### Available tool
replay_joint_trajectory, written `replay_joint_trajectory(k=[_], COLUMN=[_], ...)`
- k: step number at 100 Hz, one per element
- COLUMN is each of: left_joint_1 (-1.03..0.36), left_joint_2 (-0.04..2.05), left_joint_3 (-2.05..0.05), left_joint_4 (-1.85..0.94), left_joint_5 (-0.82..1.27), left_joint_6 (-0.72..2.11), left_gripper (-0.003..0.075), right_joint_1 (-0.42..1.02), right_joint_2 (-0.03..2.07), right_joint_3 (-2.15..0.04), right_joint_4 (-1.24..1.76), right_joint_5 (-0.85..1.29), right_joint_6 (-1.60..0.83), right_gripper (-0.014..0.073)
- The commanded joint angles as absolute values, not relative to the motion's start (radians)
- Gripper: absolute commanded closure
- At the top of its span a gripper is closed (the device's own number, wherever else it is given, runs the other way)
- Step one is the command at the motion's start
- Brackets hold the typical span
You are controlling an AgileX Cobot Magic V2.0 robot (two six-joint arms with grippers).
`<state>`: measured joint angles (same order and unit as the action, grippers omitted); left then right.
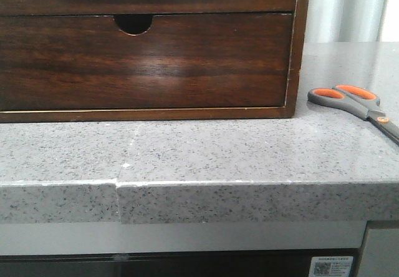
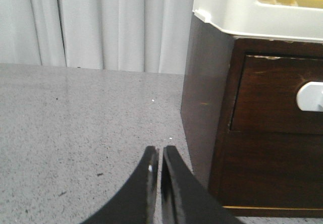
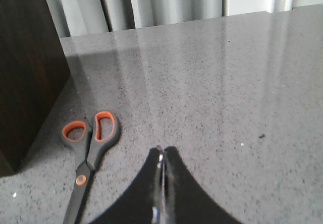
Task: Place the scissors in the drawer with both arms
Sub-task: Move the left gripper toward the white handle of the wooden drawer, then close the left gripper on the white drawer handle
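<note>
Both tools, left (image 2: 160,156) and right (image 3: 161,156), pressed together; grey, orange-looped scissors (image 1: 355,104) lie flat on counter (image 1: 187,152).

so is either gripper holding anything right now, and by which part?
Nothing is held. The left gripper and right gripper are both shut on air; the scissors lie untouched on the countertop.

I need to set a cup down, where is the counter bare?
The speckled grey stone counter is bare in front of the dark-brown wooden drawer cabinet. To its right, the grey-handled, orange-lined scissors occupy the counter.
</note>
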<state>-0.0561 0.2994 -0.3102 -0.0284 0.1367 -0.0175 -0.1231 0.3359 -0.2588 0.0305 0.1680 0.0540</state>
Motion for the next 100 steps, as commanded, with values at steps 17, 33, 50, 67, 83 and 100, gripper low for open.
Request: replay_joint_trajectory(k=[17, 33, 50, 67, 83, 100], left_joint_1=[-0.064, -0.064, -0.064, -0.064, -0.099, -0.229], left_joint_2=[0.387, 0.389, 0.389, 0.421, 0.473, 0.574], left_joint_3=[-0.347, -0.347, -0.347, -0.347, -0.364, -0.434], left_joint_4=[0.000, 0.000, 0.024, 0.026, 0.140, 0.377], left_joint_5=[-0.023, -0.021, -0.025, -0.114, -0.182, -0.192], left_joint_6=[-0.017, -0.017, -0.017, -0.017, -0.017, -0.017], left_gripper=[0.0742, 0.0717, 0.0444, 0.0356, 0.0356, 0.0356], right_joint_1=[-0.128, -0.128, -0.120, -0.119, -0.119, -0.119], right_joint_2=[0.467, 0.465, 0.465, 0.465, 0.465, 0.465], right_joint_3=[-0.360, -0.351, -0.351, -0.351, -0.351, -0.351], right_joint_4=[0.033, 0.033, 0.033, 0.033, 0.033, 0.033], right_joint_5=[0.073, 0.097, 0.158, 0.162, 0.181, 0.181], right_joint_6=[0.048, 0.048, 0.048, 0.048, 0.048, 0.048], right_gripper=[0.0655, 0.0655, 0.0655, 0.0655, 0.0655, 0.0655])
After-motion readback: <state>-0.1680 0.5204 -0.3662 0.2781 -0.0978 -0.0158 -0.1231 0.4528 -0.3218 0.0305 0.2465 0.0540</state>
